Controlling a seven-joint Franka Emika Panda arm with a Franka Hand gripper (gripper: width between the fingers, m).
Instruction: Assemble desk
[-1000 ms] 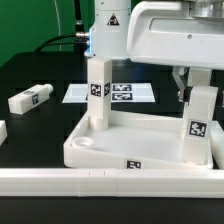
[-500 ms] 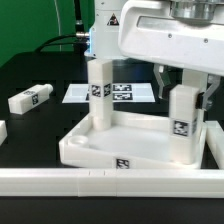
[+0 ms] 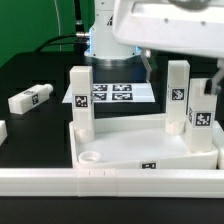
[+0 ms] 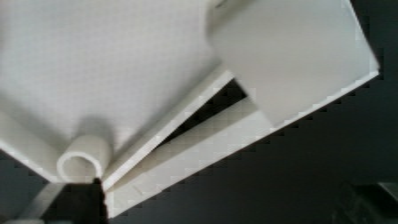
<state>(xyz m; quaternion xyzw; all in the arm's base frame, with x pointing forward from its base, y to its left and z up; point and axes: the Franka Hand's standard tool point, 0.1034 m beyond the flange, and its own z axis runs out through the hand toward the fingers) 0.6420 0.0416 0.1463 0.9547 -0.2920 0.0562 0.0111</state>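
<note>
The desk top (image 3: 140, 150), a white tray, lies near the front rail with three white tagged legs upright in its corners: one at the exterior view's left (image 3: 80, 100), one at the back (image 3: 178, 95), one at the right (image 3: 201, 125). My gripper (image 3: 180, 72) hangs in front of the back leg, open, with no leg between its dark fingers (image 3: 148, 64). A loose leg (image 3: 30, 98) lies on the black table at the left. The wrist view is blurred; it shows white tray surfaces (image 4: 107, 80) and a round socket (image 4: 80, 160).
The marker board (image 3: 115, 95) lies flat behind the tray. A long white rail bar (image 3: 100, 182) runs along the front edge. Another white part (image 3: 3, 130) shows at the far left edge. The arm's white body (image 3: 170, 25) fills the upper right.
The fingers have spread apart from the leg they were closed on. The tray with its legs has turned, so a third upright leg now shows at the right.
</note>
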